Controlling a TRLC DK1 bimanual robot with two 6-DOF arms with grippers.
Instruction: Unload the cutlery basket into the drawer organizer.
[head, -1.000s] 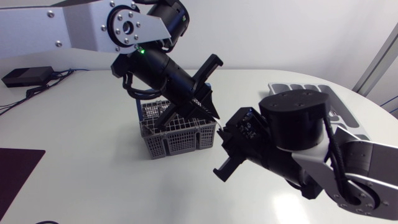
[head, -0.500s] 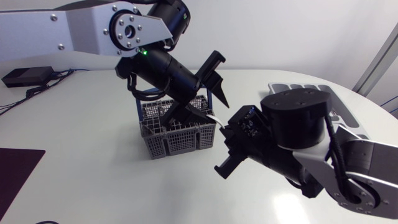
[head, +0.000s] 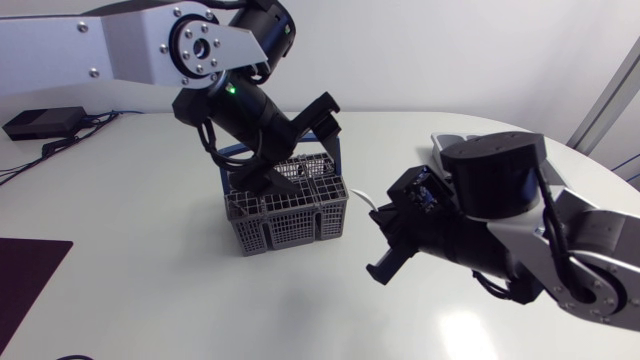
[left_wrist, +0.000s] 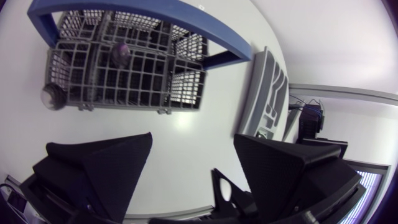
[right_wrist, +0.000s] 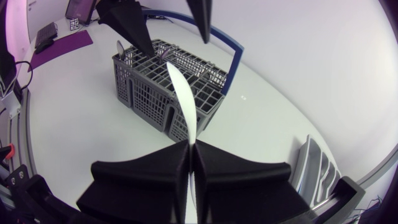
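Right gripper (right_wrist: 189, 144) is pinched flat on a white utensil (right_wrist: 182, 93), both wedge fingers pressed onto it from either side. It's thin, smooth and tapered like a plastic blade, and I can't tell which piece of cutlery it is. It sticks out ahead of the fingers, up off the table, to the right of the basket (head: 287, 212).

The basket is a grey plastic grid box split into compartments, with a blue hoop handle (right_wrist: 234, 60) across it. It sits mid-table. In the left wrist view a couple of rounded utensil ends (left_wrist: 120, 53) poke up inside.

Left gripper (left_wrist: 193, 140) hangs over the basket with its matte black fingers spread wide and nothing between them.

The drawer organizer (left_wrist: 267, 93) is a grey moulded tray with long slots, at the far right of the table, mostly hidden behind my right arm in the head view.

The table (head: 150, 280) is plain white and smooth with a slight sheen. There's a dark purple mat (head: 25, 280) at the near left and a small black box (head: 40, 122) with cables at the far left.
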